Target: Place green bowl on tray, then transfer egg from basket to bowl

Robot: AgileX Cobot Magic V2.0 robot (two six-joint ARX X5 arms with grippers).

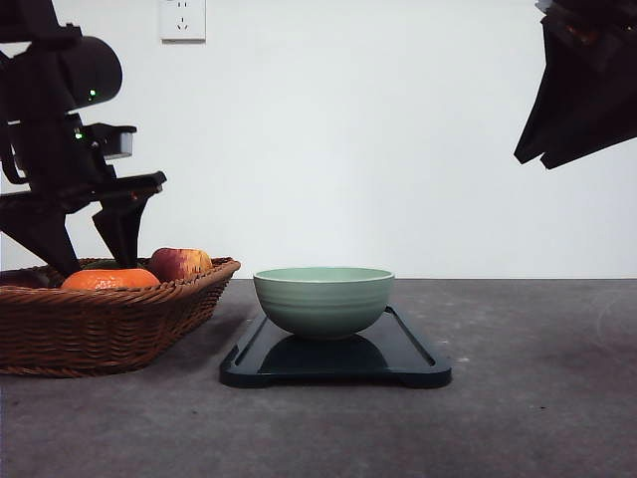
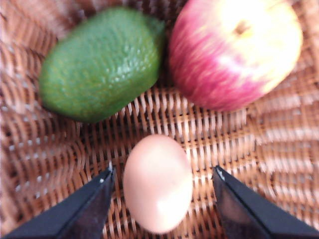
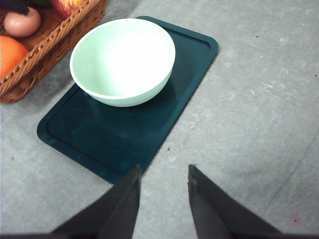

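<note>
The green bowl (image 1: 323,299) sits on the tray (image 1: 418,363), toward its far end, leaving bare tray rim at the near edge. At the bowl's 9 o'clock in the front view stands the basket (image 1: 119,319), its braided rim near the tray's edge. Inside, the left pincer (image 2: 162,172) is spread wide, fingers either side of the egg (image 2: 158,181) without touching; an avocado (image 2: 102,62) and apple (image 2: 234,52) lie beyond. The right pincer (image 3: 164,172) hangs high, partly open, empty, over open grey surface (image 3: 259,99)
</note>
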